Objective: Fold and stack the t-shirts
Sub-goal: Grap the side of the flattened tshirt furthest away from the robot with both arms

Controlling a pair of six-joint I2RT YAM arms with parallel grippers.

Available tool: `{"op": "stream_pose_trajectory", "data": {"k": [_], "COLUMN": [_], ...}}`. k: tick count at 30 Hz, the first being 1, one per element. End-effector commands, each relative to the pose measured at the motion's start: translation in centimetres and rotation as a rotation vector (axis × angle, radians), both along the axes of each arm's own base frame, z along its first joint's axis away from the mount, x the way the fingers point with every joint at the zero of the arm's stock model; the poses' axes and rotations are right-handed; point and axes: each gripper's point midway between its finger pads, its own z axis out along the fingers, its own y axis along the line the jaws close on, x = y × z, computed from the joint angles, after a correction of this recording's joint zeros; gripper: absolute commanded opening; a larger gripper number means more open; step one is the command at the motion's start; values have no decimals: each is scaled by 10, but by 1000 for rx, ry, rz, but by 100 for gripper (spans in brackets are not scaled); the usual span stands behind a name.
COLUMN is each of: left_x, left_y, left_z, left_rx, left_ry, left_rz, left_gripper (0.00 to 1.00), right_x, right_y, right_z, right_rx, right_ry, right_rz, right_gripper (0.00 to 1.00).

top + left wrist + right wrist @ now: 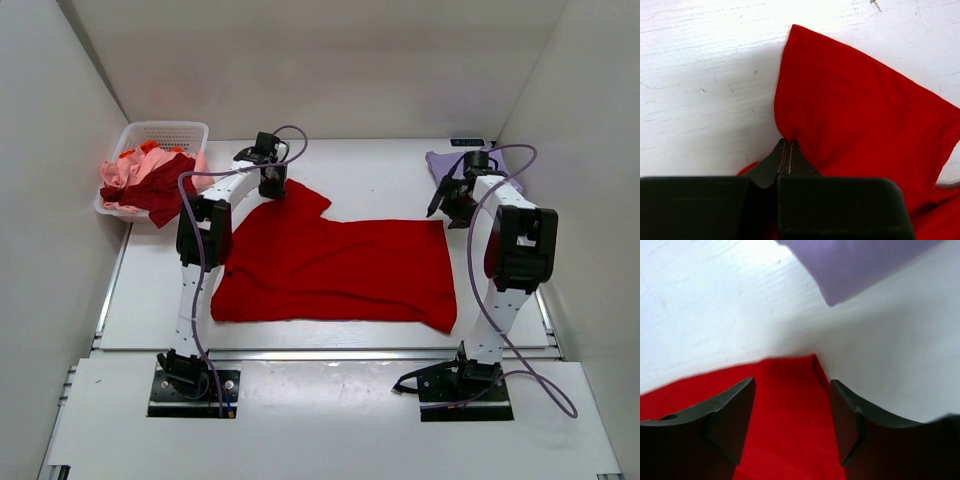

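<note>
A bright red t-shirt [340,265] lies spread flat in the middle of the table. My left gripper [272,186] is at its back left sleeve, and in the left wrist view the gripper [786,142] is shut, pinching a fold of the red cloth [855,110]. My right gripper [447,212] hovers over the shirt's back right corner. In the right wrist view it [792,386] stands open, with the red corner [785,405] lying between and below its fingers. A pale lavender t-shirt [443,161] lies at the back right, also visible as purple cloth [855,265] beyond the right gripper.
A white basket [172,131] at the back left holds pink, orange and dark red t-shirts [150,178]. White walls close in the table on the left, back and right. Cables hang from both arms.
</note>
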Motion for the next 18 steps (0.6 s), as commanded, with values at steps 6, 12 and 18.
{"op": "stream_pose_trajectory", "data": {"k": [6,12,18], "left_x": [-9,-6,-17], "left_y": [10,25,33], "left_z": [29,50,98], "left_rx": [-36,-49,-108], "left_ry": [-12,-30,-92], "left_rz": [17,58,53], "left_gripper": [0,0,0], "right_x": [3,11,34], "right_y": [9,13,6], "right_z": [-24,-16,19], "right_rx": [-51,-88,-169], "right_ry": [119,89,-8], "right_rz": [24,51,119], "right_gripper": [17,0,0]}}
